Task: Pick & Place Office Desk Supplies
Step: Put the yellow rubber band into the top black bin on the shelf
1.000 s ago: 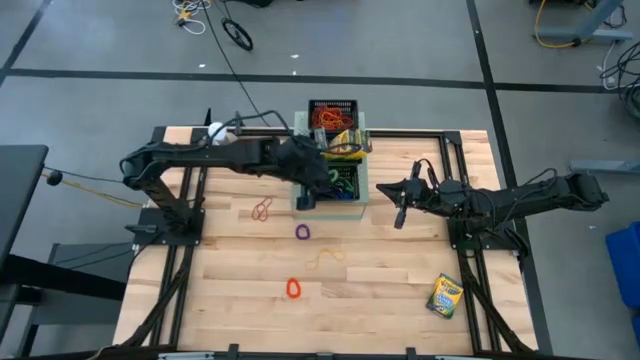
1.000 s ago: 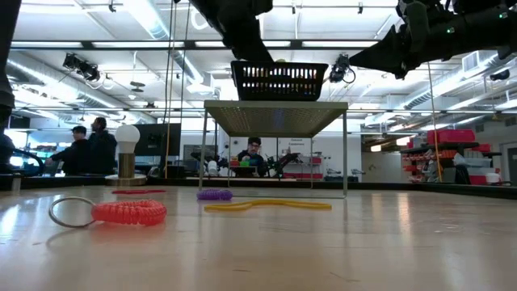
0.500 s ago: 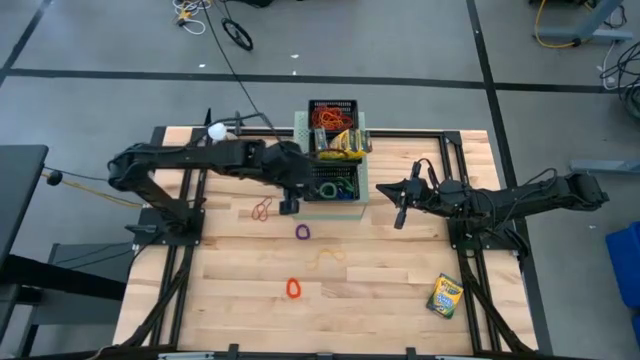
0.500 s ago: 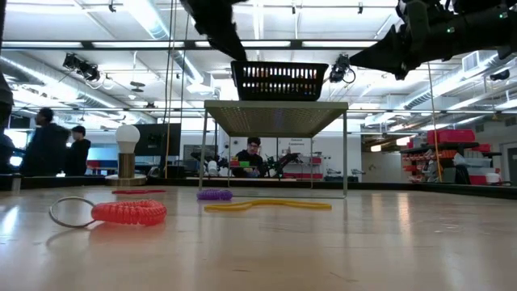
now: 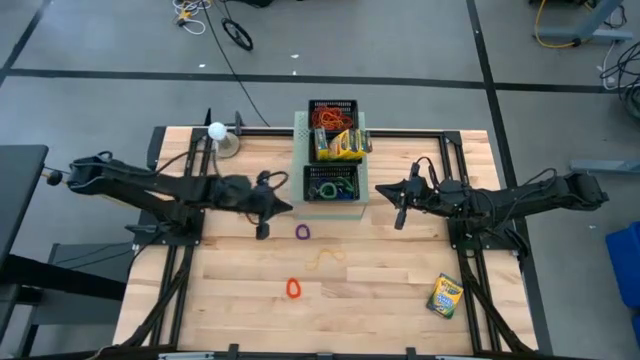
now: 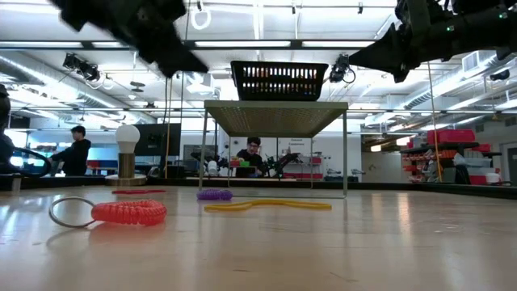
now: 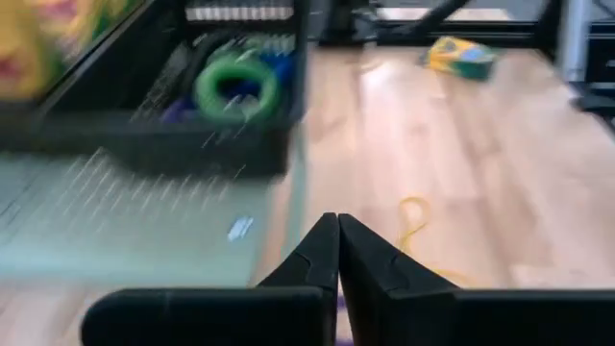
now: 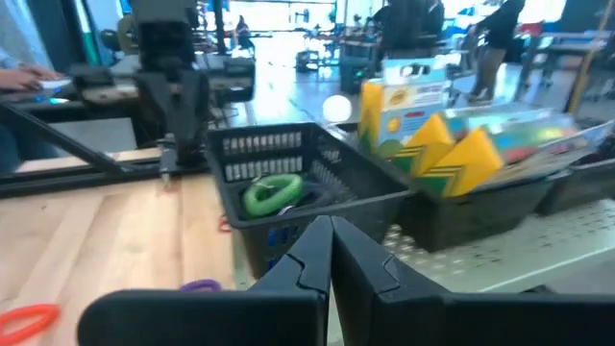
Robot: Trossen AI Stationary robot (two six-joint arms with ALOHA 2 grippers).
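Note:
Three black mesh trays sit in a row on the pale-green perforated box [image 5: 300, 205]. The far tray [image 5: 332, 112] holds orange and red bands, the middle tray [image 5: 338, 145] holds crayon boxes, and the near tray [image 5: 332, 183] holds green and blue loops [image 7: 235, 86]. A purple loop [image 5: 303, 231], a yellow band [image 5: 325, 257] and an orange coil [image 5: 293, 288] lie on the table. Another crayon box [image 5: 445, 296] lies at the near right. My left gripper [image 5: 287, 207] is shut and empty, just left of the box. My right gripper [image 5: 383, 188] is shut and empty, right of the box.
A white ball on a stand [image 5: 217, 131] is at the far left. A red band [image 6: 137, 191] lies under my left arm. Black frame rails [image 5: 450, 140] run along the table's sides. People show in the room beyond the table.
My left gripper has drawn back from over the near tray. It passed the box's near-left corner, moving toward the table's left edge and sinking a little. It now covers the red band in the high view. My right arm has kept still.

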